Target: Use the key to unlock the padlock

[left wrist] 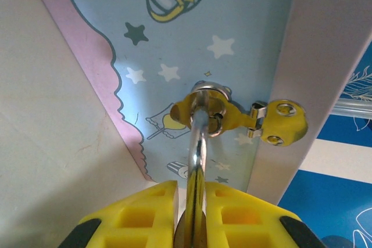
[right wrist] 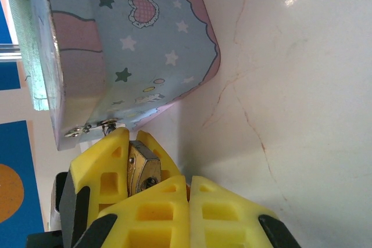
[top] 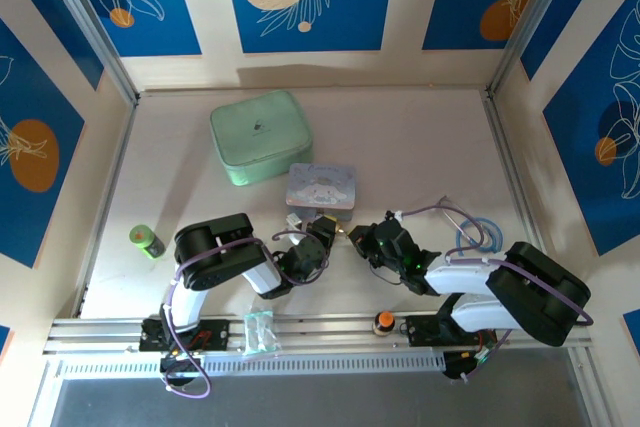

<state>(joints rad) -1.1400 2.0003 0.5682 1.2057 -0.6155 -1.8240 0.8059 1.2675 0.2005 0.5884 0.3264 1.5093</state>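
Observation:
The brass padlock [right wrist: 142,169] hangs by its silver shackle [left wrist: 199,137] from the yellow hasp [left wrist: 212,111] of the pale blue cartoon tin [top: 322,185]. My left gripper [left wrist: 195,189] is shut on the padlock, its body pinched between the yellow fingers [right wrist: 107,164]. The keyhole end faces my right gripper [right wrist: 188,181], whose fingers are pressed together just in front of it. A thin orange sliver shows at their seam; I cannot tell whether it is the key. In the top view both grippers [top: 322,242] [top: 362,237] meet at the tin's near edge.
A mint-green zip case [top: 260,137] lies behind the tin. A small green can [top: 147,240] stands at the left. An orange round knob [top: 383,322] and a clear bag [top: 258,332] sit on the front rail. Looped cables [top: 475,232] lie right.

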